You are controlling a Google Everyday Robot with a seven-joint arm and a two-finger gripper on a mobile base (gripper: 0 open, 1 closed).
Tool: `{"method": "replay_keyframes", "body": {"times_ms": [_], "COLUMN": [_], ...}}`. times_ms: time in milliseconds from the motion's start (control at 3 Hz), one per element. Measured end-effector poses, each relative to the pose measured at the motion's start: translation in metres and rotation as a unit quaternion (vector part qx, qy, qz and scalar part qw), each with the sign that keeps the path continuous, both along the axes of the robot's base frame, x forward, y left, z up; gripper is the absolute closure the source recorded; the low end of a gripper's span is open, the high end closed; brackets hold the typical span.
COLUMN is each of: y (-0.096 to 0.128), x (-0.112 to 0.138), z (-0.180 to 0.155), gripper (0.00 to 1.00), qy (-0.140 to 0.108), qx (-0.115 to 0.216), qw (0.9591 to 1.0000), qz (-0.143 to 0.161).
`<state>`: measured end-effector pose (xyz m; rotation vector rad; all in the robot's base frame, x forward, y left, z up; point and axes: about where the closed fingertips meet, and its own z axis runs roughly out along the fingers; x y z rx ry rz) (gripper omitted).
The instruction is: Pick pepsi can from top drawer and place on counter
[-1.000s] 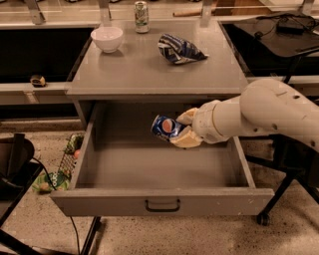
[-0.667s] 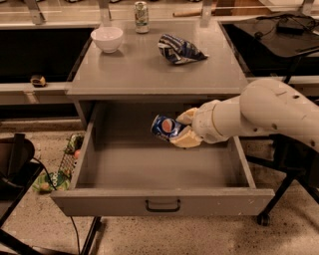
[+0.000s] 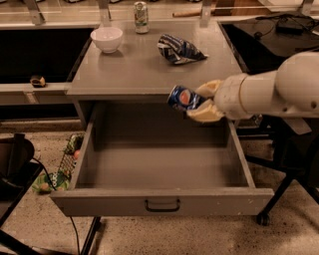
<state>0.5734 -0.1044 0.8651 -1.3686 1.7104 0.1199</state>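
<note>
The claw [image 3: 196,103] held the pepsi can [image 3: 182,97]. One pale finger [image 3: 208,88] sat on the far side of the can and the other one sat on its near side, so the can was squeezed between them. The can stuck out to the left of the claw. It was tipped over on its side, with its round logo showing.

The pepsi can was up in the air. It hung over the far part of the open drawer [image 3: 159,196], a bit right of the middle. It was level with the near edge of the worktop [image 3: 139,69] and just in front of it. It did not touch the drawer.

There was one pepsi can, one claw and one drawer with one dark handle [image 3: 162,205]. On the worktop there was one white bowl [image 3: 106,39] at the far left, one green can [image 3: 141,10] at the far edge, and one striped bag [image 3: 179,49] to the right of the bowl.

A second before, the pepsi can and the claw were lower, down inside the drawer. Since then they had come up and gone a little to the right. The bowl, the green can and the bag had stayed where they were.
</note>
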Motion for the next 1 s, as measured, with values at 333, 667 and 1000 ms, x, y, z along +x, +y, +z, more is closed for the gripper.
{"method": "replay_keyframes", "body": {"times_ms": [333, 667, 1000], "y": [-0.0364, -0.0364, -0.0354], "x": [0.0360, 0.0360, 0.0414], "z": [0.0520, 0.0520, 0.0532], "gripper": [1.00, 1.00, 1.00], "qy": [-0.042, -0.042, -0.041], "qx": [0.011, 0.012, 0.017], "qw": [0.9989, 0.9989, 0.9987], "qz": [-0.016, -0.016, -0.024]}}
